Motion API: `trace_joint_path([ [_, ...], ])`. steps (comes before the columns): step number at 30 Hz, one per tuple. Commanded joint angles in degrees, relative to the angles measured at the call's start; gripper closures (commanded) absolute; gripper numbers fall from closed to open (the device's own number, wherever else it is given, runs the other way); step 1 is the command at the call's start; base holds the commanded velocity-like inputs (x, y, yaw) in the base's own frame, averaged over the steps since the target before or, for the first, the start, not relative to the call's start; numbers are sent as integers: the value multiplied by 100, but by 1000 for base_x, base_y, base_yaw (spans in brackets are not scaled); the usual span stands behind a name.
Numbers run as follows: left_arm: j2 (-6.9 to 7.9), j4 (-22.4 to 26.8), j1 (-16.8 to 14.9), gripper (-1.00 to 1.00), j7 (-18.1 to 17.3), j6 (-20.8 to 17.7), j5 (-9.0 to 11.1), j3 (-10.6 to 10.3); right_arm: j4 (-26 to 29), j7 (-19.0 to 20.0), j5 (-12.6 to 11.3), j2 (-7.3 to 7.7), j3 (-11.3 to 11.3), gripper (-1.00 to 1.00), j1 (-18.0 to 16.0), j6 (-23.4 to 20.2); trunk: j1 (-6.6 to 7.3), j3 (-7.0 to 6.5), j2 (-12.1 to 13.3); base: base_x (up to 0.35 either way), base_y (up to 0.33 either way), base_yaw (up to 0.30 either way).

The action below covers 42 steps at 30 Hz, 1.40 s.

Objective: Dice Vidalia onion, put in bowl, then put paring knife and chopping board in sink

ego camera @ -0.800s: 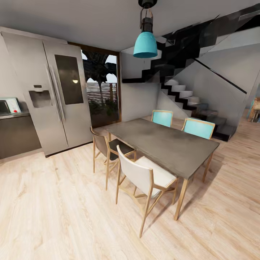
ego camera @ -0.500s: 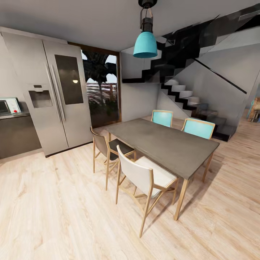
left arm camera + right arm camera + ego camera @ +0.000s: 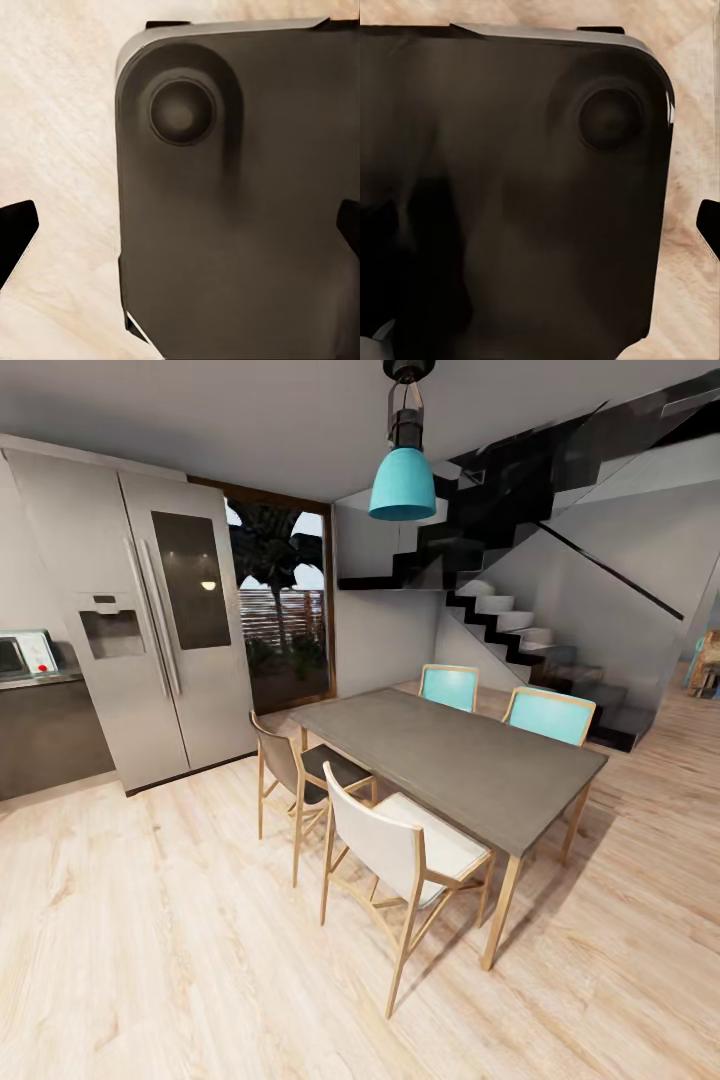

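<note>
Head view takes in the nearest trace of the kitchen: a stretch of dark grey cabinet with a glossy grey bench top point(image 3: 40, 682) at the far left edge, carrying a small white appliance with a red dot point(image 3: 28, 652); the sink, onion, board, knife and bowl lie somewhere outside this framing. Just beside that bench stands a tall brushed-steel double-door fridge point(image 3: 150, 630), then a dark glazed door point(image 3: 285, 610). Toward the middle sits a long grey dining table on pale wood legs point(image 3: 450, 765), with a white chair point(image 3: 400, 855) and a grey chair point(image 3: 295, 770) on the near side and two turquoise chairs point(image 3: 548, 715) beyond, under a turquoise pendant lamp point(image 3: 402, 482); black-and-white stairs point(image 3: 510, 625) climb behind. Light wood floor point(image 3: 150, 960) runs throughout. Left wrist view shows the left gripper point(image 3: 180, 232) with dark fingertips set wide apart over a dark rounded panel of the robot's own body; the right gripper's spread I cannot tell. By my reading the robot is on its way, no handling begun; next it must turn left and drive to the bench.
</note>
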<state>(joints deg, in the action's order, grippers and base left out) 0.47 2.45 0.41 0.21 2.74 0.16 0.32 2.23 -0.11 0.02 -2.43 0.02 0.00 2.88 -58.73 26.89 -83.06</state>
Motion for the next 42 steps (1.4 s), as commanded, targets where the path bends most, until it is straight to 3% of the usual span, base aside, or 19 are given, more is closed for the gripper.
trace_joint_path([
  [1,10,42,3,-100,3,8,2,3,35,-6,-4,2,-4,-100,0,48,0,4,-2,0,0,0],
  [9,154,300,3,-100,4,7,-3,4,293,-40,13,72,1,-100,0,304,0,4,-2,0,0,0],
  [10,158,1856,3,-100,4,7,-4,4,1009,-65,4,121,-3,-100,0,799,0,4,-2,0,0,0],
  [12,163,2260,3,-100,5,7,-6,6,1540,-108,-6,235,-9,-100,0,804,0,4,-2,0,0,0],
  [16,164,2840,3,-100,-2,11,-4,9,2395,-121,-10,296,-10,-100,0,811,0,4,-2,0,0,0],
  [19,159,3185,3,-100,-3,30,5,5,2669,-118,0,313,-10,-100,0,836,0,4,-2,0,0,0],
  [22,151,3264,3,-100,-3,235,9,0,2739,-114,4,319,-3,-100,0,1031,0,4,-2,0,0,0],
  [23,157,3121,3,-100,-3,596,18,5,2750,-113,-3,321,1,-100,0,1281,0,4,-2,0,0,0],
  [29,164,2518,3,-100,-3,1486,36,63,2763,-120,-2,322,-1,-100,0,1498,0,4,-2,0,0,0],
  [42,149,2480,3,-100,5,1553,45,59,2774,-137,-1,339,-10,-100,0,1514,0,4,-2,-103,0,26],
])
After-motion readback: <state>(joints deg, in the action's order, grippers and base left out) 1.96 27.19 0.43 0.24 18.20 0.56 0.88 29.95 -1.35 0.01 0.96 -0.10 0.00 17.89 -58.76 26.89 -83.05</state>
